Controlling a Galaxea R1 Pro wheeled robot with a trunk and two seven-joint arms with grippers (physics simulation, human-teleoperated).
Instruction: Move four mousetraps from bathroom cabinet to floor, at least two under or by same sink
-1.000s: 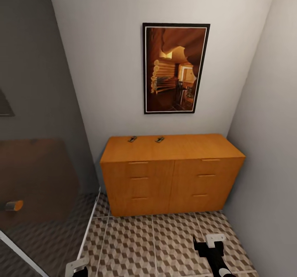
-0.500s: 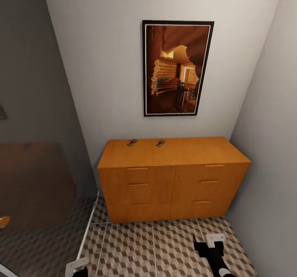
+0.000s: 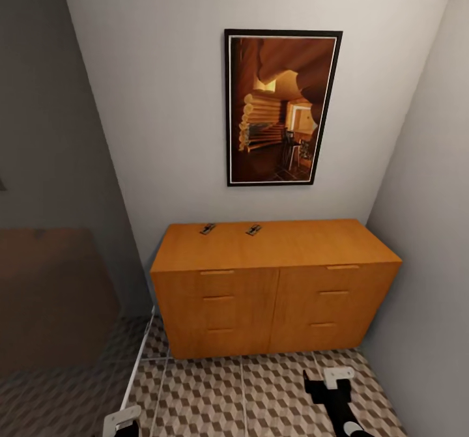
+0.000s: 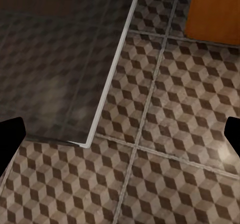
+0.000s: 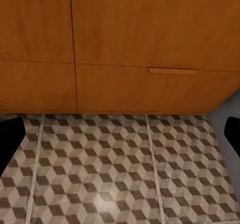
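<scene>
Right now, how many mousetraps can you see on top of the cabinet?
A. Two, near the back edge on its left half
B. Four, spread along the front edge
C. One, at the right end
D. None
A: the head view shows two mousetraps lying apart from each other near the back edge of the cabinet top, on its left half.

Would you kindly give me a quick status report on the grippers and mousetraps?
Left gripper and right gripper open, empty, low over the bathroom floor. Two mousetraps on the cabinet top, near the wall. Nothing blocking the cabinet front.
</scene>
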